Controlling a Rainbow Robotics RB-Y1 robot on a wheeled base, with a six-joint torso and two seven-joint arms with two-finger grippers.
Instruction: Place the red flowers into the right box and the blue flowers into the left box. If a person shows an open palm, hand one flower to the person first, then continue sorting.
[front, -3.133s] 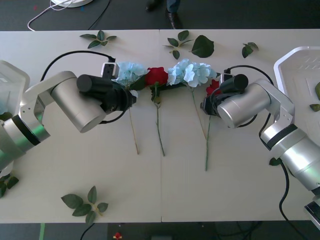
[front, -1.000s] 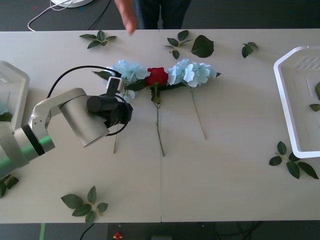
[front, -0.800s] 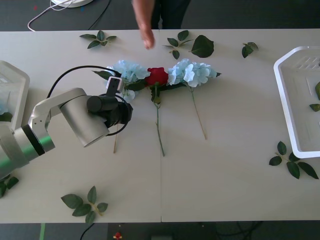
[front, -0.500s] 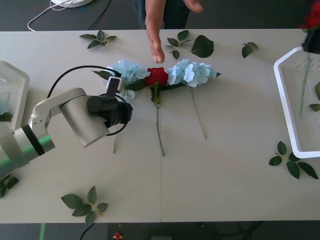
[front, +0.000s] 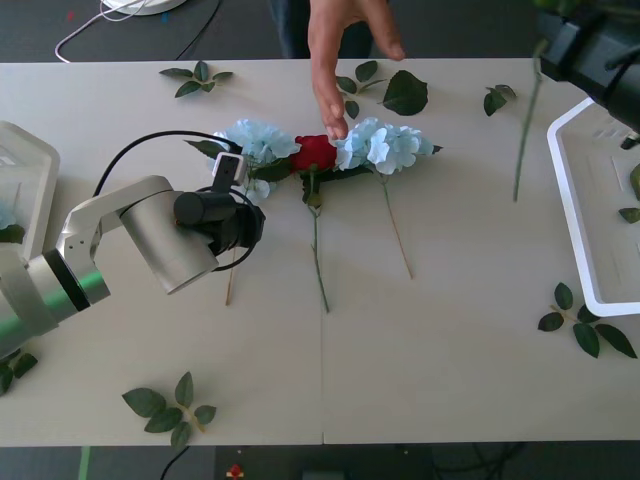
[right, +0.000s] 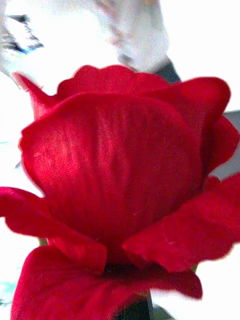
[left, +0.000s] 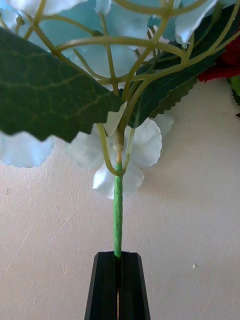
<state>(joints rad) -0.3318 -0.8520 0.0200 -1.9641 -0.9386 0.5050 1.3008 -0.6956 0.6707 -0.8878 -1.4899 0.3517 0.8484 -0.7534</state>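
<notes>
Red flowers: one bloom (right: 120, 190) rides raised in the right gripper (front: 590, 55), jaws clamped on its stem, near the table's far-right corner, seemingly bound for the open palm (front: 345, 45); left gripper (left: 118, 280) pinches a blue flower (front: 255, 145) stem mid-table.

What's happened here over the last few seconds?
The right gripper lifted a red rose off the table and carried it up beside the right box; its stem hangs over the table. A person's hand reached in over the flowers. The left gripper went down and closed on a blue flower's stem.
</notes>
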